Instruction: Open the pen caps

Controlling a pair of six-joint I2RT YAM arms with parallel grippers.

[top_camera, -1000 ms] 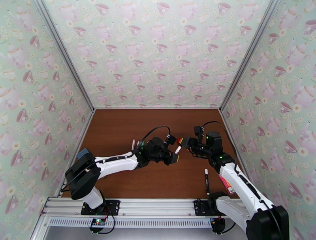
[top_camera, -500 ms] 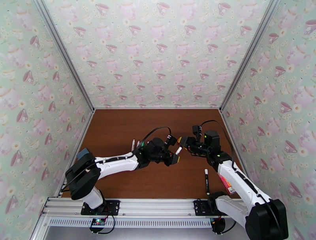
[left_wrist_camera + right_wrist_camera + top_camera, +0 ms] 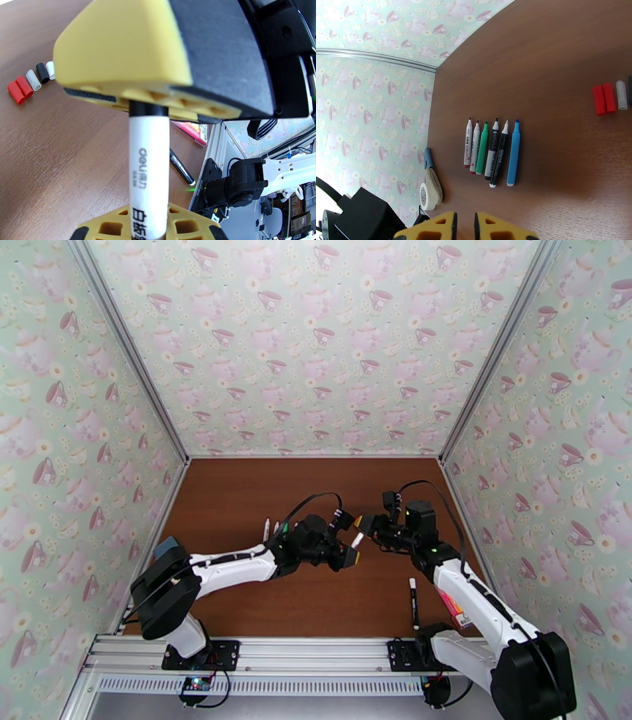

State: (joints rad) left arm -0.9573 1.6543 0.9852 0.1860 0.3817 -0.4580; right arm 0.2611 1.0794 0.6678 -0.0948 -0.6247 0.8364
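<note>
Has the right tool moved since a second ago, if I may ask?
Yes, the right tool edged left, away from the black marker lying still on the table.

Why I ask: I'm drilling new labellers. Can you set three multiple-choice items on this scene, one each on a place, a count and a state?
1. The lone black pen lies:
A) near the front edge, on the right
B) against the far wall
C) at the far left corner

2. The row of pens holds:
A) four
B) six
C) nine

3. The left gripper is:
A) wide open
B) shut on a red cap
C) shut on the white pen

Key:
1. A, it lies low right in the top view.
2. B, six barrels lie side by side.
3. C, the barrel sits clamped between its fingers.
</note>
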